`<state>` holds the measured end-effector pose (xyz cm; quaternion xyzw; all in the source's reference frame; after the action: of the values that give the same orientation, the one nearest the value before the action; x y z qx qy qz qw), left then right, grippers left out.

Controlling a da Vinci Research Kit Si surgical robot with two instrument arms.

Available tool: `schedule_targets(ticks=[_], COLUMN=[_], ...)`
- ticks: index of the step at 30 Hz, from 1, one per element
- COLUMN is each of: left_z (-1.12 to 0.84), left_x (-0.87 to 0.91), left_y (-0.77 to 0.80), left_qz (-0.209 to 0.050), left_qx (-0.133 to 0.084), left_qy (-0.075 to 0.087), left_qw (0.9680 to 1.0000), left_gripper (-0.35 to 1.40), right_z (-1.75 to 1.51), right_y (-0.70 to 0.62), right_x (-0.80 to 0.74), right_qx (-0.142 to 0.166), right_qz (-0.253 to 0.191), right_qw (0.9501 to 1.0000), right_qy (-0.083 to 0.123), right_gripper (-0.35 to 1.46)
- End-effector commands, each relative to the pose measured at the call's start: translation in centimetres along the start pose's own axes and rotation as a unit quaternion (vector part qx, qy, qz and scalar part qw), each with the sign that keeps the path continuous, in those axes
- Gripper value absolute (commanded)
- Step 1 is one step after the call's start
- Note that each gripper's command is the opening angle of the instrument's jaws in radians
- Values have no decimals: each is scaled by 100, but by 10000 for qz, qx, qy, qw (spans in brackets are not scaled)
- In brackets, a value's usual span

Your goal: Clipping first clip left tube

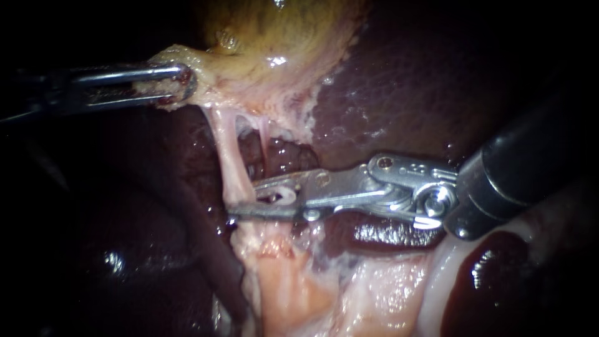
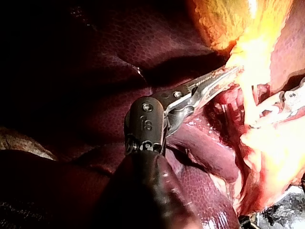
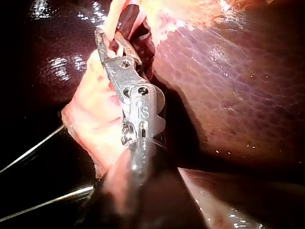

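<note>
Far left: left instrument [image 1: 185,83], coming in level from the left, jaws clamped together on the pale lower edge of the gallbladder [image 1: 281,37] and holding it out leftward. Gallbladder itself yellow-brown, at the far middle of the scene.

Hanging from that edge toward the near side: left tube [image 1: 229,156], a pale, taut strand. Just right of it, thinner, right tube [image 1: 265,132], with dark tissue showing in the gap between the two.

Low on the left tube: right instrument [image 1: 242,203], reaching in from the right, jaws parted with a clear gap, one on the far side of the tube and one on the near side, tips just past it to the left. Held inside the jaws, nearer the hinge: a small pale loop, seemingly a clip [image 1: 282,196], not yet squeezed flat.

Further right: liver [image 1: 430,81], dark and glossy, behind the right shaft. Near side, under the jaws: pale fatty tissue [image 1: 293,287].
</note>
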<state>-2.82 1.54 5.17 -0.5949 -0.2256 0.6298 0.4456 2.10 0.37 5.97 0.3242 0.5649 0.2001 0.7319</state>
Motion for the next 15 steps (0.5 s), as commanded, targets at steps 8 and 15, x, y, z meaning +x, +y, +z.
schedule_targets(ticks=[8,15], left_z=[-2,-3], left_x=[0,0], left_y=[0,0], left_qz=[0,0], left_qx=[-2,-5], left_qy=[-1,-2], left_qw=[10000,10000], left_gripper=[-35,-35], right_z=[0,0], right_y=[0,1], right_x=[0,-1], right_qx=[24,54], right_qz=[2,3], right_qw=[9999,9998], right_qy=[130,214], right_gripper=[46,50])
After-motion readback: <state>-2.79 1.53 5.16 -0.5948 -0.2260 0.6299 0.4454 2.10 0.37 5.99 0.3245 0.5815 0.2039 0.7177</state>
